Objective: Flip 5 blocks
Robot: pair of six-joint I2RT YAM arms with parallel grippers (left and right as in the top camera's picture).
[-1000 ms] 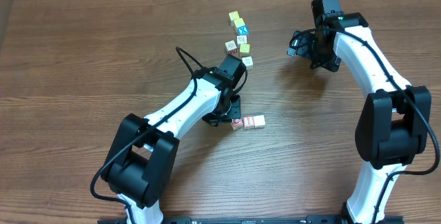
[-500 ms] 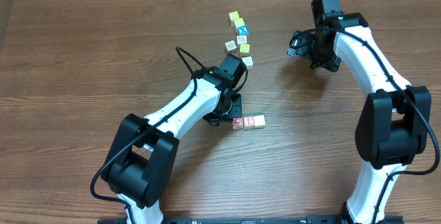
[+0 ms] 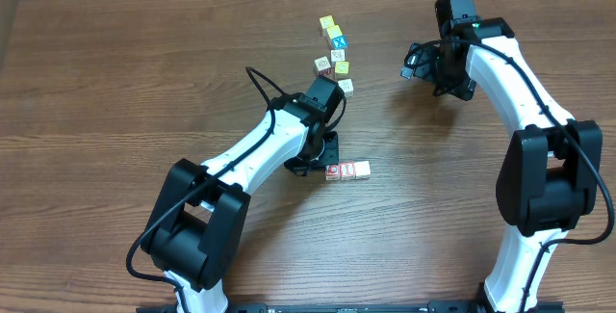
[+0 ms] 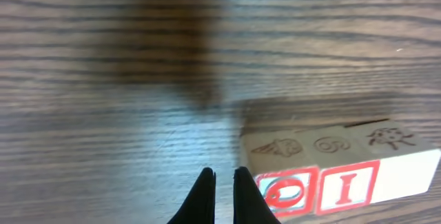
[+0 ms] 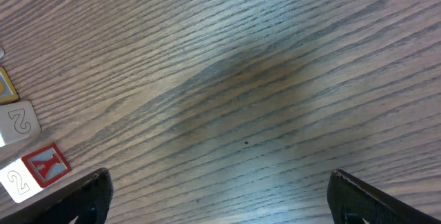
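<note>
A short row of blocks (image 3: 347,170) lies mid-table. In the left wrist view its front faces show a red-framed O (image 4: 288,189) and a red-framed I (image 4: 348,184), with carved pale tops. My left gripper (image 3: 320,166) is shut with nothing in it, and its black tips (image 4: 222,182) rest just left of the O block. More blocks (image 3: 339,56) sit in a loose cluster farther back. My right gripper (image 3: 422,64) hovers open, right of that cluster. Its fingers (image 5: 88,195) stand wide over bare wood, with a red A block (image 5: 47,163) at the left edge.
Yellow-topped cubes (image 3: 327,23) and a blue-topped cube (image 3: 336,36) stand at the far end of the cluster. Pale blocks marked 2 (image 5: 18,121) lie left of the right gripper. Cardboard (image 3: 10,5) borders the table's far left corner.
The leftmost block of the row has turned slightly and now lines up with its neighbours, showing its red-framed face. Both arms have hardly moved.
</note>
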